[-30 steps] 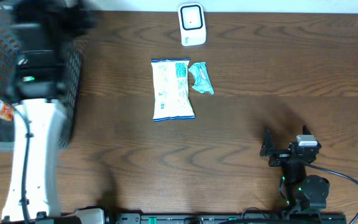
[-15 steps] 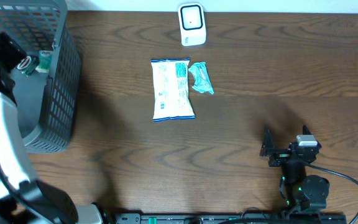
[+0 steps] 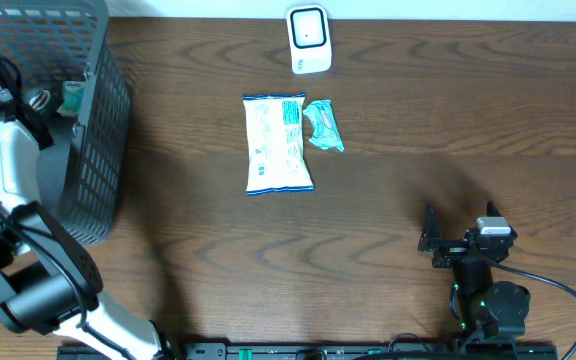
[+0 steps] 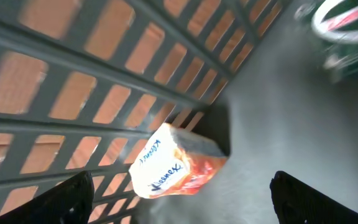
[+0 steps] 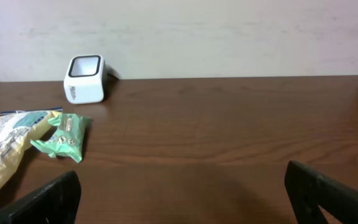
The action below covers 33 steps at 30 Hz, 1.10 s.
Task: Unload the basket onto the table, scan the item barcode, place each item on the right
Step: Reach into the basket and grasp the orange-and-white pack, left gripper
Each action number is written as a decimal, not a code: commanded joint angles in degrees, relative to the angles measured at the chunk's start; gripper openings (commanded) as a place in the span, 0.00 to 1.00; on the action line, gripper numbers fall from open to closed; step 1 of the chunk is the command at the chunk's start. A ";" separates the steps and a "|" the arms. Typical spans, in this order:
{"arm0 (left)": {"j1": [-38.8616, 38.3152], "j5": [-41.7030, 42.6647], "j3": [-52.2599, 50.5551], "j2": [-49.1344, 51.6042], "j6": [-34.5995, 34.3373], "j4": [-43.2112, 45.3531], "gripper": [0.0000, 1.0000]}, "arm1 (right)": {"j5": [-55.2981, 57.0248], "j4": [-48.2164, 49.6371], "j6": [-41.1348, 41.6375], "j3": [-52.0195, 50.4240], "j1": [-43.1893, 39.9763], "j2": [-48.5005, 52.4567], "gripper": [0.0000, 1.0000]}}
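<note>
Hovering left gripper (image 4: pixel 188 208), spread wide, over orange tissue pack (image 4: pixel 178 169) lying in basket (image 3: pixel 103 150) at 10 o'clock. Resting right gripper (image 5: pixel 185 205), also spread, at 5 o'clock. Seeing scanner (image 3: pixel 309 40) at 12 o'clock.

On table (image 3: pixel 418 120), far-left corner: plastic basket (image 3: pixel 98 150) w/ tissue pack (image 4: pixel 176 165) inside, against its wall; barcode scanner (image 3: pixel 309 40) at far edge, centre; snack bag (image 3: pixel 277 143) just in front of it, small packet (image 3: pixel 323 125) touching bag's right side.
</note>
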 commanded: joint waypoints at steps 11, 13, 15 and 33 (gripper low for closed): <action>1.66 -1.92 0.52 4.59 5.01 -0.02 0.85 | 0.28 -0.11 0.61 -0.20 -0.37 -0.24 0.99; 1.70 1.05 0.52 4.59 5.01 -0.24 0.84 | 0.28 -0.11 0.61 -0.20 -0.37 -0.24 0.99; 1.68 1.38 0.52 4.59 5.03 -0.44 0.81 | 0.28 -0.11 0.61 -0.20 -0.37 -0.24 0.99; 6.25 7.69 0.52 4.70 5.01 -0.44 0.77 | 0.28 -0.11 0.61 -0.20 -0.37 -0.24 0.99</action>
